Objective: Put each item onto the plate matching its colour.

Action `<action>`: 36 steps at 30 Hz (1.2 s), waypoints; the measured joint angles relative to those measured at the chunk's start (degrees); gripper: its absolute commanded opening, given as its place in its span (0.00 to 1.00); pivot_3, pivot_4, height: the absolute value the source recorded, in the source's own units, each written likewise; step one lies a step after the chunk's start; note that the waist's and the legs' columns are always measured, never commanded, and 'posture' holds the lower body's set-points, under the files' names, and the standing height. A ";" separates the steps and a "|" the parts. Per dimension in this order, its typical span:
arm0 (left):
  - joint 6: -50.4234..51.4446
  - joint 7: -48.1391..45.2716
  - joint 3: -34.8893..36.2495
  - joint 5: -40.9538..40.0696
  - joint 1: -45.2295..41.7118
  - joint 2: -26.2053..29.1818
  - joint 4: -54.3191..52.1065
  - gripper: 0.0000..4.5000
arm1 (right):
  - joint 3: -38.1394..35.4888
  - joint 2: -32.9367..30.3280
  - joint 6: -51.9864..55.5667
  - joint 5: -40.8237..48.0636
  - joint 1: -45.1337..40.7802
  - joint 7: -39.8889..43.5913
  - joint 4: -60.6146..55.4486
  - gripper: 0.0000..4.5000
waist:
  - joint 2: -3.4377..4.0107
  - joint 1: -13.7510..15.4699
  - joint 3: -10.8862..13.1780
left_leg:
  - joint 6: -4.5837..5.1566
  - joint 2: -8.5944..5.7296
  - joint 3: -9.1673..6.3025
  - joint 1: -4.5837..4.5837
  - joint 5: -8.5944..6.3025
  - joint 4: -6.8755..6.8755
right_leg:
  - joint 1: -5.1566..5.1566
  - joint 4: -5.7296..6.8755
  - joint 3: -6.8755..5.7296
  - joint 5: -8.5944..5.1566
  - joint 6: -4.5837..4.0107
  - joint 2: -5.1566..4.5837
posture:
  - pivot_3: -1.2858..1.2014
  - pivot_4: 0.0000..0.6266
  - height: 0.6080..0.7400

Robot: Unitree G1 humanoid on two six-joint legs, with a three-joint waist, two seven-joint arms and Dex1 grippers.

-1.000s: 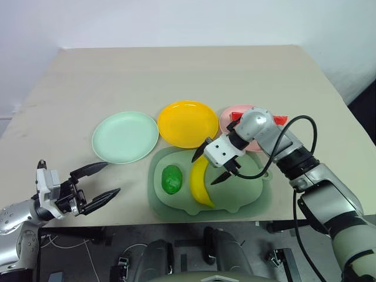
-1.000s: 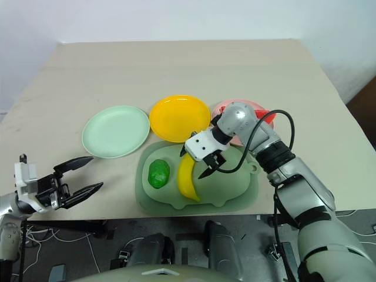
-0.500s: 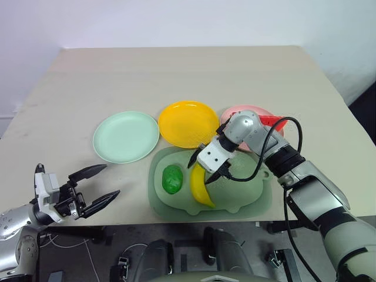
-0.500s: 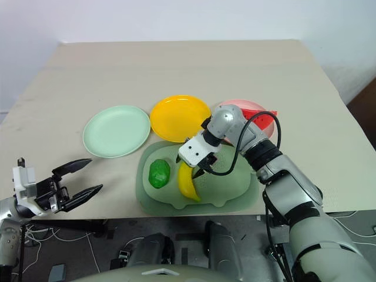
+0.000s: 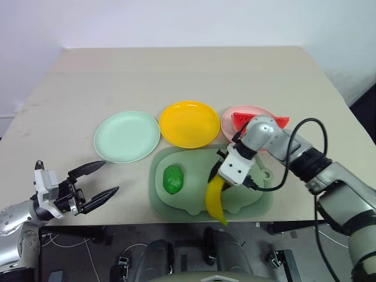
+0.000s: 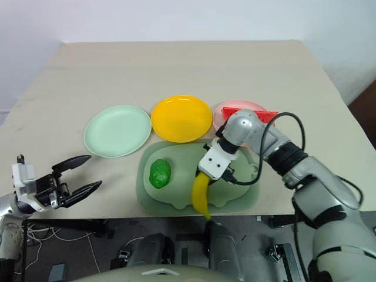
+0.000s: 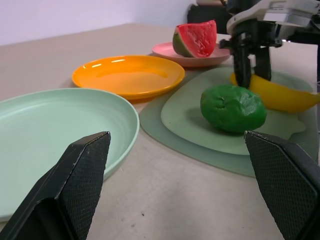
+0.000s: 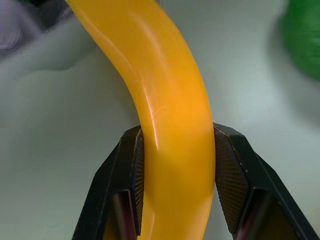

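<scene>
Two head cameras look forward and down over the table (image 5: 176, 70), side by side, sharing nearly the whole scene. The left wrist camera sits low at table level, facing across the plates toward the mat (image 7: 200, 135). The right wrist camera looks close down at the banana (image 8: 170, 115) over the same mat.

Surface finishes: mostly plastic, gloss varying.
Banana (image 8: 170, 100) and yellow plate (image 7: 127, 75) are showing glossy smooth plastic; green oval (image 7: 233, 108) is looking lumpy; mat (image 5: 252, 197) is appearing matt.
</scene>
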 measured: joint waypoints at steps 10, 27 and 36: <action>-1.01 -0.28 -1.05 0.16 -1.82 -0.95 1.41 1.00 | -13.17 13.78 19.86 8.68 -16.17 -7.23 17.31 0.38 | -0.01 -0.04 -0.01 | 0.03 0.09 -0.03 -0.05 -0.02 -0.03 | -0.07 0.07 -0.10 0.08 -0.14 0.04 | 0.52 0.24 0.97; -1.55 -0.29 -0.92 0.17 -1.30 -0.96 2.29 1.00 | -18.87 25.52 14.38 -15.93 -21.03 -33.80 50.68 0.38 | -0.01 -1.37 -0.01 | -0.13 0.06 0.11 -0.25 0.08 -0.11 | -0.25 0.02 -0.11 0.09 -0.12 -0.02 | 0.52 0.24 0.97; -1.54 -0.26 -0.93 0.17 -1.42 -0.96 2.30 1.00 | -19.43 25.95 14.39 -22.42 -21.02 -38.12 53.34 0.56 | -0.01 -1.88 -0.01 | -0.14 0.11 0.11 -0.27 0.08 -0.13 | -0.27 0.05 -0.11 0.09 -0.12 -0.01 | 0.52 0.24 0.97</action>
